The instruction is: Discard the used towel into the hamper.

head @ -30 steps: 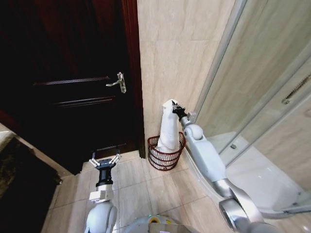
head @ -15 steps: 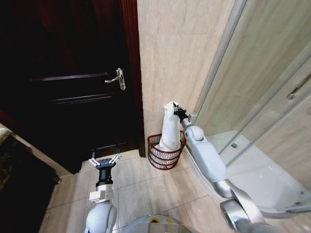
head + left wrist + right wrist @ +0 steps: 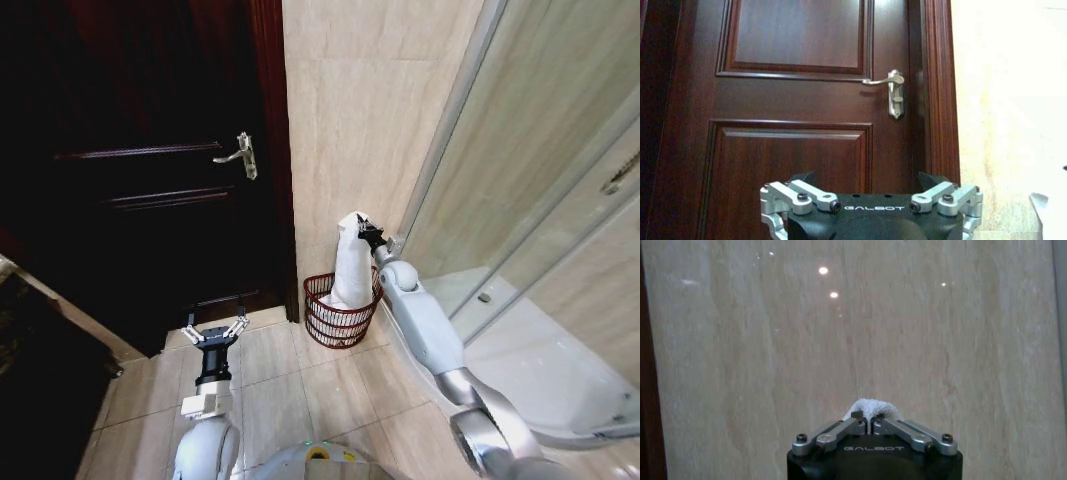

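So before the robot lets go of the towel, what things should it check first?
1. Right pincer shut on the towel: ok, its fingers pinch the towel's top in the right wrist view.
2. Towel over the hamper: ok, it hangs straight down with its lower end inside the rim.
3. Whole towel will fall inside: cannot tell, most of it stands above the rim.
4. Hamper upright on the floor: ok, it stands by the tiled wall.
5. Left pincer out of the way: ok, open and low, facing the door, apart from the hamper.
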Available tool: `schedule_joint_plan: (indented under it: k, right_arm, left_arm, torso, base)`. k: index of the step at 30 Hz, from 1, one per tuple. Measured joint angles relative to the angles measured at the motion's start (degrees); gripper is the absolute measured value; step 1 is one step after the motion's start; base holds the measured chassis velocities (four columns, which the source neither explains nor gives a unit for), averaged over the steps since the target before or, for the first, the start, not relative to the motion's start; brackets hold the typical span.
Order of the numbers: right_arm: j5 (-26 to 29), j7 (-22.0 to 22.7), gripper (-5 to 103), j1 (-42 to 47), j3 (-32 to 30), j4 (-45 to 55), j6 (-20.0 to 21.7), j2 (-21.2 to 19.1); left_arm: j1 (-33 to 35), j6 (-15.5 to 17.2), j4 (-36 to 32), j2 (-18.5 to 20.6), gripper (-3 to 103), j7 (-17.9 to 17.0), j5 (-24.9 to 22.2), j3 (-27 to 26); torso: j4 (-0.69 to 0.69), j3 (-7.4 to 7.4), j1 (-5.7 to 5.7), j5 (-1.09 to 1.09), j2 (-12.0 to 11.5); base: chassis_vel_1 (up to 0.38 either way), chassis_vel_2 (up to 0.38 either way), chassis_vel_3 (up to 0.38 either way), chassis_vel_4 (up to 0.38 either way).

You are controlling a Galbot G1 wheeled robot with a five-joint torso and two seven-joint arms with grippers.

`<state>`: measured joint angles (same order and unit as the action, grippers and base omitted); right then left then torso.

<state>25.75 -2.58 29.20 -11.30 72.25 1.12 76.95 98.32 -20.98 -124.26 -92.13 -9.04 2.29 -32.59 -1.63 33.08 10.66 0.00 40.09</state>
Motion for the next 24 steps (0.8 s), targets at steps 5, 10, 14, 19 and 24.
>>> schedule_joint_plan:
  k: [5,10,14,19,24]
  right_arm:
    - [-0.5,-0.2,1,0.4,-0.3,-0.8,-0.3,0.5]
    - [-0.8,-0.3,1,0.5,-0.4,-1.1,-0.4,1.0]
    - [-1.2,-0.4,1,0.8,-0.5,-1.1,-0.4,1.5]
    - [-1.6,-0.8,1,1.5,-0.6,-1.5,-0.6,1.9]
    - [-1.7,-2.0,1,1.8,-1.4,-3.8,-0.8,2.3]
  left_arm:
    - [0.0,0.0,0.0,0.0,100,0.0,0.0,0.0]
    - [0.0,-0.1,0.0,0.0,100,0.0,0.0,-0.1]
    - [0.0,-0.1,-0.1,0.0,100,0.0,-0.1,-0.3]
    - [0.0,-0.1,0.0,0.0,100,0.0,-0.2,-0.3]
    - [0.0,-0.1,0.1,0.0,100,0.0,-0.1,-0.3]
  torso:
    - [0.0,-0.77,-0.59,0.0,-1.4]
    - [0.0,-1.31,-1.1,0.0,-2.4]
    - [0.0,-1.9,-1.62,0.0,-3.5]
    - [0.0,-2.61,-2.08,0.0,-4.7]
    - [0.0,-3.46,-2.69,0.0,-6.1]
  base:
    - [0.0,0.0,0.0,0.0]
    - [0.0,0.0,0.0,0.0]
    - [0.0,0.0,0.0,0.0]
    - [0.0,0.0,0.0,0.0]
    - [0.0,0.0,0.0,0.0]
